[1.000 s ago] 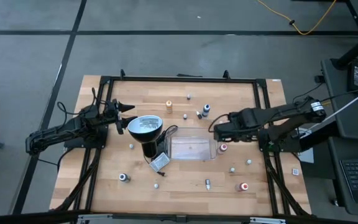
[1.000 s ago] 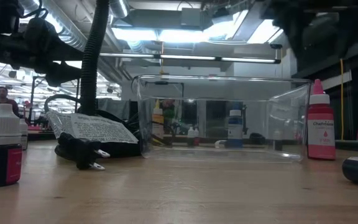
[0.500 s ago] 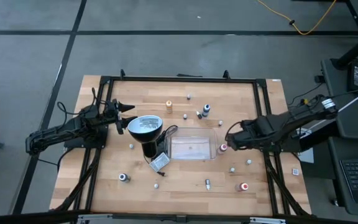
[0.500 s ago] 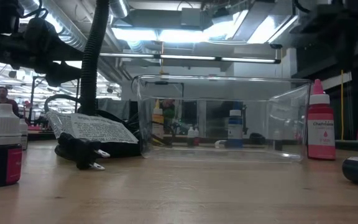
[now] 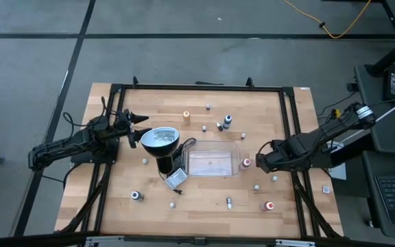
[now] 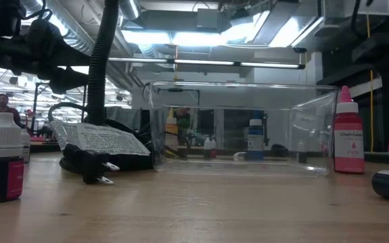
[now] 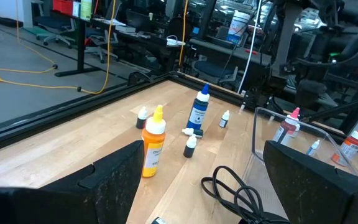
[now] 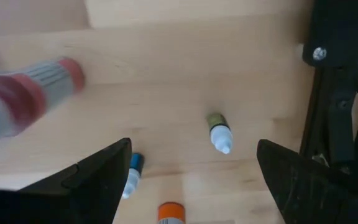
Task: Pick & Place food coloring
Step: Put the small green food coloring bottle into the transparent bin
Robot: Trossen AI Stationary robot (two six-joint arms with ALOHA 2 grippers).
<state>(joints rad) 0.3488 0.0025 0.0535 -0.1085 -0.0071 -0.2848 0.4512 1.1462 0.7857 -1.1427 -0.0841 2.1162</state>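
Small food coloring bottles stand and lie scattered on the wooden table: an orange one [image 5: 186, 115], a blue one [image 5: 227, 121], a red one [image 5: 246, 163] next to the clear tray [image 5: 213, 162], and others near the front [image 5: 269, 205]. My right gripper [image 5: 260, 162] hangs open just right of the red bottle, pointing down. Its wrist view shows the open fingers [image 8: 194, 186] over a tiny white-tipped bottle [image 8: 219, 132], a white-capped blue one [image 8: 134, 168] and the red bottle [image 8: 23, 102]. My left gripper [image 5: 142, 119] waits open and level at the left, behind the lamp [image 5: 160, 137].
The black lamp with its cord and plug [image 6: 90, 162] lies left of the tray. A black frame [image 5: 290, 110] runs around the table's edges. A dark bottle [image 6: 2, 162] stands at the near left, and a red one [image 6: 348, 131] right of the tray wall [image 6: 242, 128].
My right gripper has moved from above the tray's far right corner toward the table's right and near edges, sinking lower, and now hangs just right of the red bottle. No bottle has moved.
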